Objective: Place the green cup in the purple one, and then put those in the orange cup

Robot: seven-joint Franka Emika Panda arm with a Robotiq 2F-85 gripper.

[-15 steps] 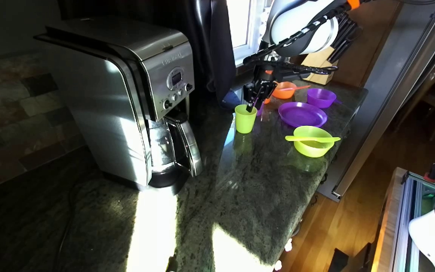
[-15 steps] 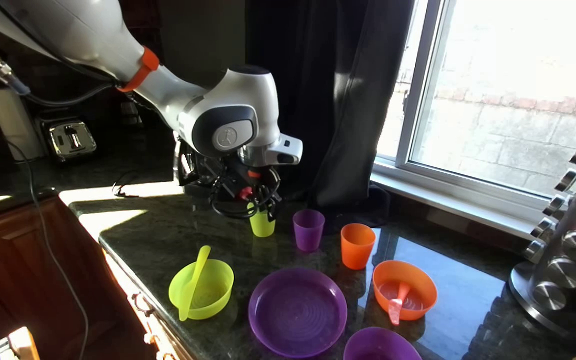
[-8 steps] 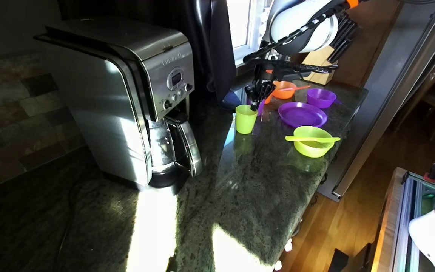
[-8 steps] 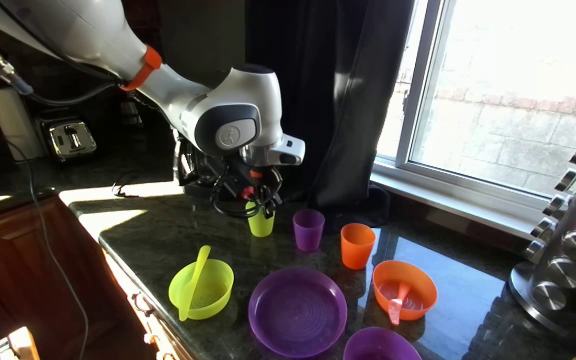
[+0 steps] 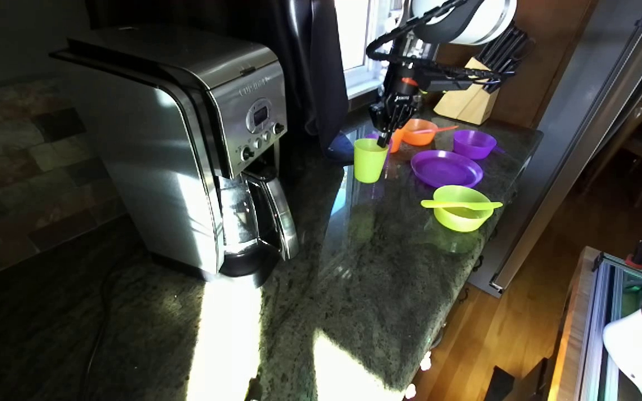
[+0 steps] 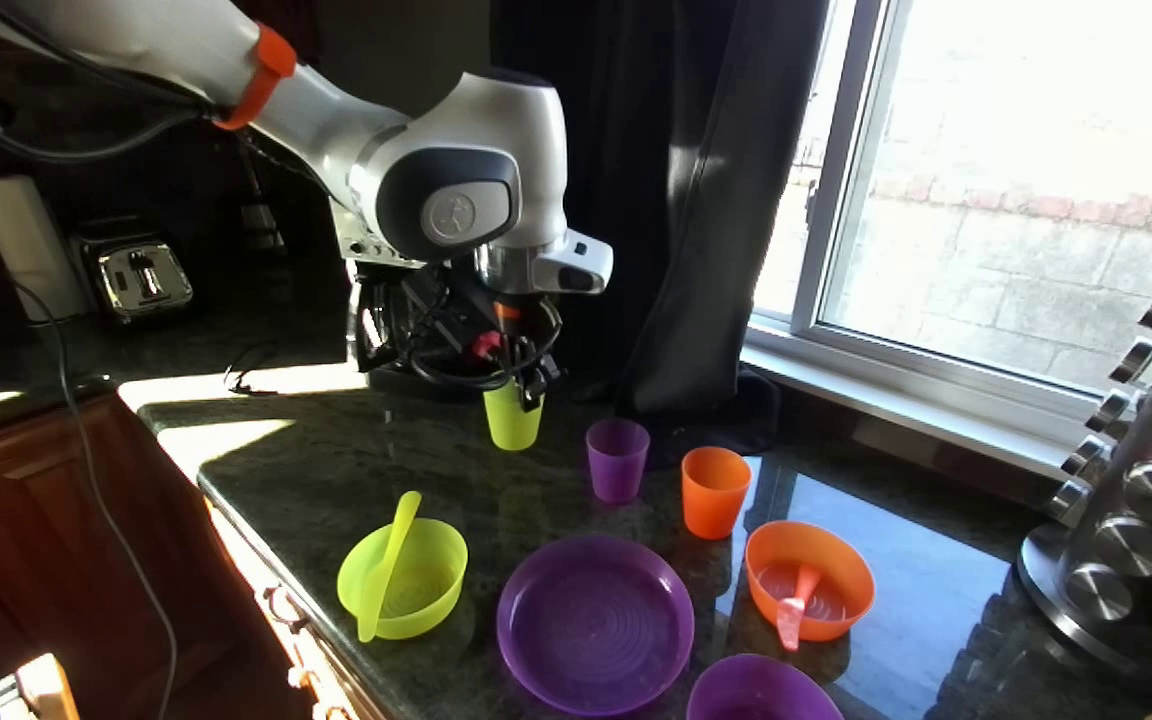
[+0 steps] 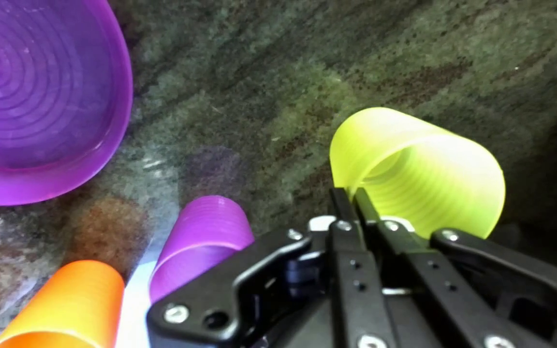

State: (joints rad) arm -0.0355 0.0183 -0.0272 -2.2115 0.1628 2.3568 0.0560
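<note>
My gripper (image 7: 351, 194) is shut on the rim of the yellow-green cup (image 7: 375, 140), one finger inside the wall and one outside. In both exterior views the green cup (image 5: 369, 162) (image 6: 512, 422) hangs upright or nearly so, a little above the dark counter. The purple cup (image 6: 618, 462) stands upright to its right in an exterior view, and left of the fingers in the wrist view (image 7: 206, 227). The orange cup (image 6: 715, 495) stands beyond the purple cup and also shows at the lower left of the wrist view (image 7: 73, 304). Elsewhere the purple cup is mostly hidden behind the green cup.
A purple plate (image 6: 596, 625), a lime bowl (image 6: 426, 590) with a utensil across it, an orange bowl (image 6: 851, 590) and a purple bowl (image 6: 761, 690) lie nearer the counter's front. A coffee maker (image 5: 148, 150), a spice rack (image 6: 1126, 520) and a dark curtain (image 6: 636, 220) stand around.
The gripper fingers have closed on the green cup's rim. The arm has risen, and the green cup has come up off the counter with it. The other dishes have not moved.
</note>
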